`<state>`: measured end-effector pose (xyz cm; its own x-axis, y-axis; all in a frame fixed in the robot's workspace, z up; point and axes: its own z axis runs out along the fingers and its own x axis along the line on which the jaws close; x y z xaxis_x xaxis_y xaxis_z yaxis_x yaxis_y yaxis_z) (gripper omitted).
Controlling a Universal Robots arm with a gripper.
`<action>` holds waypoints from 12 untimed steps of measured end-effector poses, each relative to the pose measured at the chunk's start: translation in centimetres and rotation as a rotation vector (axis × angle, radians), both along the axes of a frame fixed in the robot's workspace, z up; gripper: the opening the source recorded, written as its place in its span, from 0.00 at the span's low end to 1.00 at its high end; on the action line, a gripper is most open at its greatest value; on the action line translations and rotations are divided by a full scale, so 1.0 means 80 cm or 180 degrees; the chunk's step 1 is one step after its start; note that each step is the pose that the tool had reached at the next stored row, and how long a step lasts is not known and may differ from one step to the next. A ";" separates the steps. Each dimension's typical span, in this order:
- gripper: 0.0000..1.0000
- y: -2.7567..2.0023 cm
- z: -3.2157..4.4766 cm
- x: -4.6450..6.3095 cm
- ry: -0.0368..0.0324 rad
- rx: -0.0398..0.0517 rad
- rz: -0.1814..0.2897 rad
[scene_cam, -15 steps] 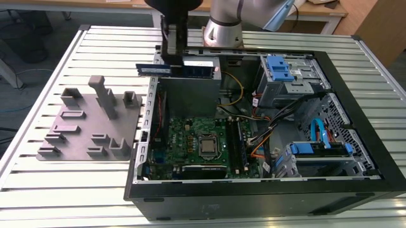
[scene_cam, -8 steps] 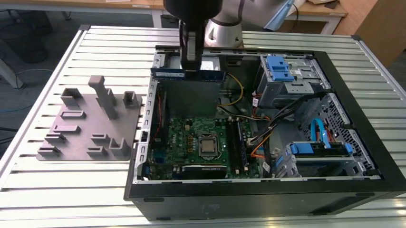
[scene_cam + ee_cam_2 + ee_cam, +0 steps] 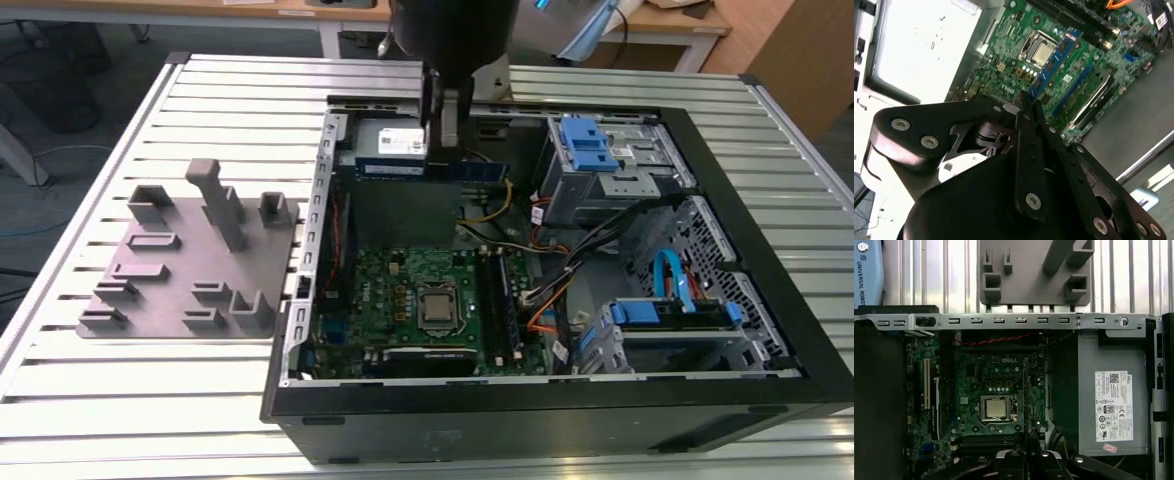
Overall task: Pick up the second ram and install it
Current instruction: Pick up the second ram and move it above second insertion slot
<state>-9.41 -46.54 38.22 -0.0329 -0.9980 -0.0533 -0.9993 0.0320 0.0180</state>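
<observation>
My gripper (image 3: 442,132) hangs over the back part of the open computer case (image 3: 694,130), above the motherboard. Its fingers are shut on the second ram (image 3: 461,169), a long thin bluish stick with black chips that lies level under the fingertips. In the second wrist view the ram (image 3: 1056,59) runs out from the gripper (image 3: 1026,102) over the motherboard (image 3: 1019,45). The first wrist view shows the ram (image 3: 1024,390) edge-on as a thin line above the gripper (image 3: 1026,457). The black memory slots (image 3: 498,300) lie beside the processor (image 3: 437,305), toward the exterior view's right.
A grey plastic fixture block (image 3: 187,260) stands on the slatted metal table (image 3: 80,400) at the exterior view's left of the case. Drive cages with blue parts (image 3: 601,160), loose cables (image 3: 574,260) and a second bay (image 3: 674,315) fill the case's right side.
</observation>
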 end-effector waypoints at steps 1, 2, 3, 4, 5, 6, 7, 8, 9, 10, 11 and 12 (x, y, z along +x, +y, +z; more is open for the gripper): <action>0.14 0.0000 -0.0022 0.003 0.0000 0.0000 0.0000; 0.14 0.0000 -0.0047 0.005 0.0000 0.0000 0.0000; 0.14 -0.0001 -0.0070 0.008 0.0000 0.0000 0.0000; 0.14 -0.0004 -0.0092 0.010 0.0000 0.0000 0.0000; 0.14 -0.0012 -0.0114 0.011 0.0000 0.0000 0.0000; 0.14 -0.0029 -0.0136 0.012 0.0000 -0.0001 0.0000; 0.14 -0.0048 -0.0158 0.012 0.0000 -0.0001 0.0000; 0.14 -0.0067 -0.0180 0.012 0.0000 0.0000 0.0000; 0.14 -0.0086 -0.0205 0.013 0.0000 -0.0001 0.0000; 0.14 -0.0098 -0.0229 0.013 0.0000 0.0000 0.0000; 0.14 -0.0107 -0.0251 0.014 0.0000 0.0000 0.0000; 0.14 -0.0113 -0.0273 0.014 0.0000 0.0000 0.0000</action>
